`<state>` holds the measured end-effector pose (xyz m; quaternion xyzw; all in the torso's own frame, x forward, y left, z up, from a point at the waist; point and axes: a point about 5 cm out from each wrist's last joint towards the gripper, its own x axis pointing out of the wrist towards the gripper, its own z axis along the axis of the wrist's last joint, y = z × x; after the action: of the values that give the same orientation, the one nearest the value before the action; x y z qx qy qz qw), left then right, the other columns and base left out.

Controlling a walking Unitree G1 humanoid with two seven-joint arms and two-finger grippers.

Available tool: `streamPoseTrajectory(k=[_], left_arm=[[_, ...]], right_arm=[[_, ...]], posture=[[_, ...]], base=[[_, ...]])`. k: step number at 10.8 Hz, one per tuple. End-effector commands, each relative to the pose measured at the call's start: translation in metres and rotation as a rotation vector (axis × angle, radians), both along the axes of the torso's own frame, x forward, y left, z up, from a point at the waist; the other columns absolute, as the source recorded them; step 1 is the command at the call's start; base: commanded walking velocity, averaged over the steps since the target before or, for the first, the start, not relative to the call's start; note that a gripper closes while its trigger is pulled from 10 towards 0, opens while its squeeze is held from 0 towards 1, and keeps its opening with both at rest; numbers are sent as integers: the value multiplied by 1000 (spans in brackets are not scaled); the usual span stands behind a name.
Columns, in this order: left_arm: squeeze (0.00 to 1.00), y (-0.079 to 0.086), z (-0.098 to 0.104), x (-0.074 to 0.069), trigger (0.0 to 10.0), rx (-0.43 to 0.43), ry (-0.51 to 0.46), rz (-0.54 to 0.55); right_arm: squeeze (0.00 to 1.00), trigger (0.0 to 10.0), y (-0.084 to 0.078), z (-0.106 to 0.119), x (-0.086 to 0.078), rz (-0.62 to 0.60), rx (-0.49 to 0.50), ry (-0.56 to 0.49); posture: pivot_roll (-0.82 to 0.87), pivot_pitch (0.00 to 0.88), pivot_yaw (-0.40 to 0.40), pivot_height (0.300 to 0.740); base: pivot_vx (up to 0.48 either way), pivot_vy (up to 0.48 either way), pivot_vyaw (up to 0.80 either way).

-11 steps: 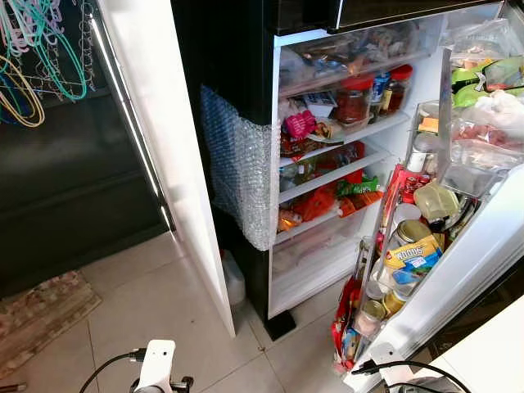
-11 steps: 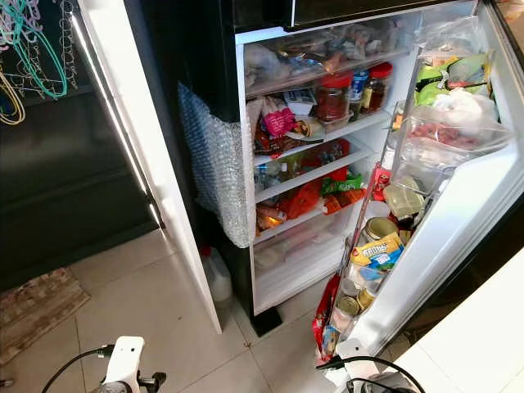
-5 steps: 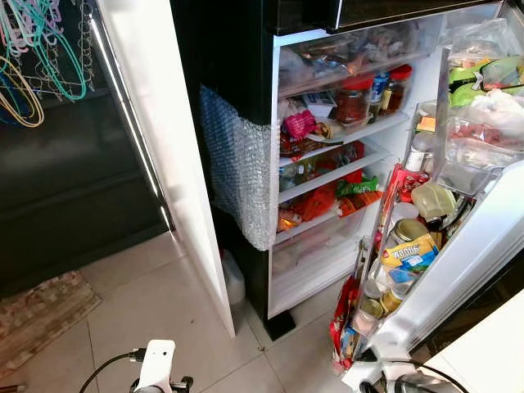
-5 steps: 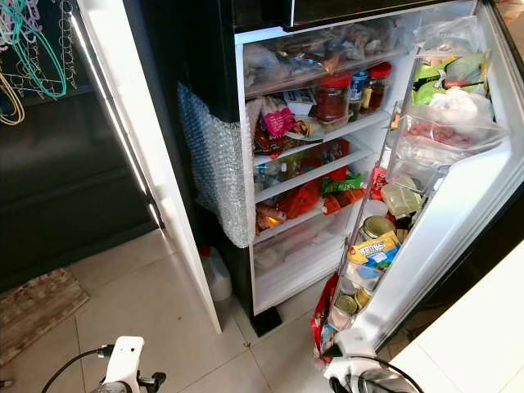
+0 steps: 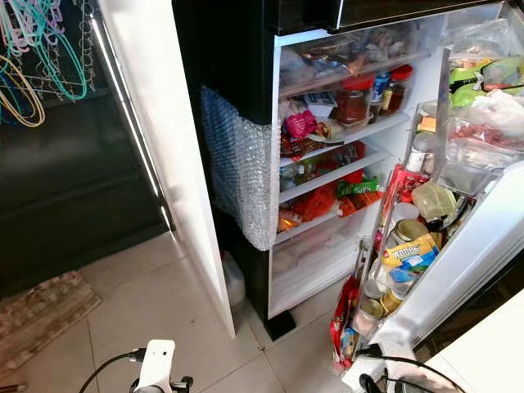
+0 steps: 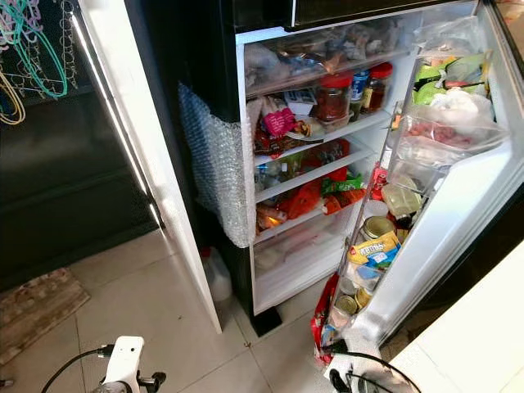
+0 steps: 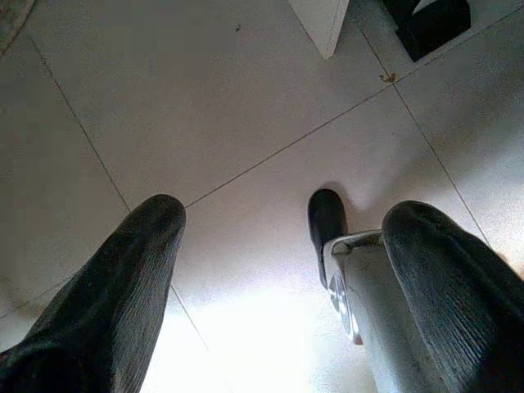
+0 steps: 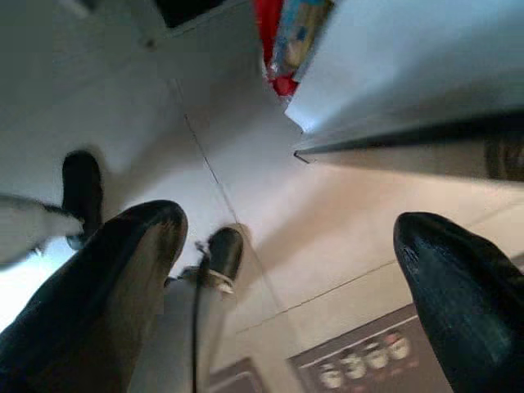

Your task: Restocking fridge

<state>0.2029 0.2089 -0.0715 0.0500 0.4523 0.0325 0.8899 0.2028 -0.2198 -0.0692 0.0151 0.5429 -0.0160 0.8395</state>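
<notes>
A fridge [image 5: 327,164] stands open ahead, its shelves crowded with red-lidded jars [image 5: 355,97], packets and bags. Its door [image 5: 467,254] swings out to the right, and the door racks hold cans [image 6: 378,228], a yellow and blue packet [image 5: 409,254] and bagged food. A sheet of bubble wrap [image 5: 237,176] covers part of the fridge's dark side, and a white jug [image 5: 232,278] sits on the floor tiles [image 5: 147,303] beside it. The left gripper [image 7: 278,270] hangs low over the tiles, its two black fingers spread wide and holding nothing. The right gripper [image 8: 286,278] hangs just below the bottom corner of the door, its fingers also spread wide and empty. Coloured hangers [image 5: 33,41] hang at the far left, and a rug [image 5: 37,315] lies below them.
</notes>
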Motion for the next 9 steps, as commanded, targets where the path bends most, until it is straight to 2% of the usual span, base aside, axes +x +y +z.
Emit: streamPoseTrajectory(k=[1, 3, 9], left_arm=[[0, 3, -1, -3, 10000, 15, 19, -6], [0, 3, -1, -3, 10000, 15, 20, -7], [0, 3, -2, -4, 10000, 14, 22, -6]], right_arm=[[0, 10000, 0, 0, 1, -61, 30, -23], [0, 10000, 1, 1, 2, 18, 25, -26], [0, 10000, 2, 1, 2, 21, 27, -28]], posture=[[-45, 0, -2, 740], [-46, 0, 0, 740], [-46, 0, -1, 740]], base=[[0, 0, 0], [0, 0, 0], [0, 290, 0]])
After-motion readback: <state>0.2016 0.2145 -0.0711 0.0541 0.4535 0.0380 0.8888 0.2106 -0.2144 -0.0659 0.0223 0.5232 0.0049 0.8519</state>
